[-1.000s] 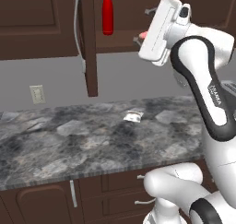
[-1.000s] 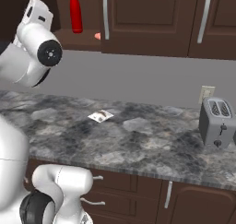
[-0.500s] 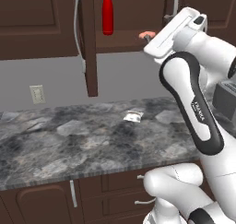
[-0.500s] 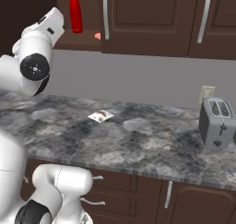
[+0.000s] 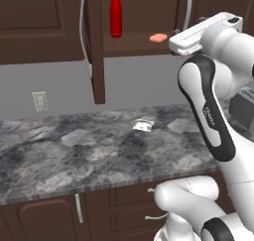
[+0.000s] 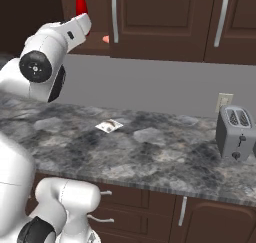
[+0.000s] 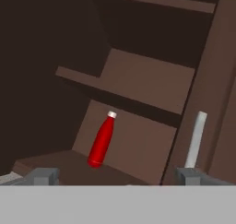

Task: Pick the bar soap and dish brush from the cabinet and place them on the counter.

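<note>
My gripper point(image 7: 118, 179) is wide open and empty; the bar soap point(image 5: 158, 37) sits well ahead of it on the cabinet shelf, so I risk clipping the red bottle point(image 7: 101, 140) ahead.

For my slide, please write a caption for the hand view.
Open gripper facing the cabinet shelf with an upright red bottle.

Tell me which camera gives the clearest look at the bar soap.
The left base view: the bar soap lies fully visible on the cabinet shelf, right of the red bottle. In the right base view, just a pink sliver peeks past the closed door's edge.
</note>
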{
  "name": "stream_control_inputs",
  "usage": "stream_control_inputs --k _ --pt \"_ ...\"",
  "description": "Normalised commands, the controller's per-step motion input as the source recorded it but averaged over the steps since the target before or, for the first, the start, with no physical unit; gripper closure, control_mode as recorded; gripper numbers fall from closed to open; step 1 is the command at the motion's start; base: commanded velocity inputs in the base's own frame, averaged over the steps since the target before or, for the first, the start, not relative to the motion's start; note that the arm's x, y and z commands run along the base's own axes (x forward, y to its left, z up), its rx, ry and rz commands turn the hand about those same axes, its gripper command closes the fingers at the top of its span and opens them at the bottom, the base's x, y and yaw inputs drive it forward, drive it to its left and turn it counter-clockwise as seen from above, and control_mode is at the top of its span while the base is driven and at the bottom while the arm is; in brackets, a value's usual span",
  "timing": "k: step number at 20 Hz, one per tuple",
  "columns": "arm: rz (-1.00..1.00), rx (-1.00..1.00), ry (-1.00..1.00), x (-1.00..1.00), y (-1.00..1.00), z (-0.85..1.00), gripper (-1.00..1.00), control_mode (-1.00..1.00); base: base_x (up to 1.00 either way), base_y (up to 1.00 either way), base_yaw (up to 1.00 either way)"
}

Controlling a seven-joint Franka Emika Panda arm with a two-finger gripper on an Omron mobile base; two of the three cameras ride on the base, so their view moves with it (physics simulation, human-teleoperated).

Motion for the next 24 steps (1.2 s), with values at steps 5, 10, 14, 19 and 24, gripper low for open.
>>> stream_control_inputs --k 5,10,14,19,24 --pt "-0.10 0.10 0.06 0.04 -0.47 0.05 -1.00 -1.00 0.00 0.00 0.00" --pt "-0.07 0.04 -0.02 0.03 -0.20 -0.01 -1.00 -1.00 0.00 0.00 0.00" --pt "-0.06 0.09 -0.08 0.04 -0.23 -0.10 -1.00 -1.00 0.00 0.00 0.00" --pt "-0.06 0.09 -0.09 0.06 -0.23 -0.08 -1.00 -1.00 0.00 0.00 0.00" --pt "-0.05 0.10 -0.07 0.05 -0.20 -0.04 -1.00 -1.00 0.00 0.00 0.00"
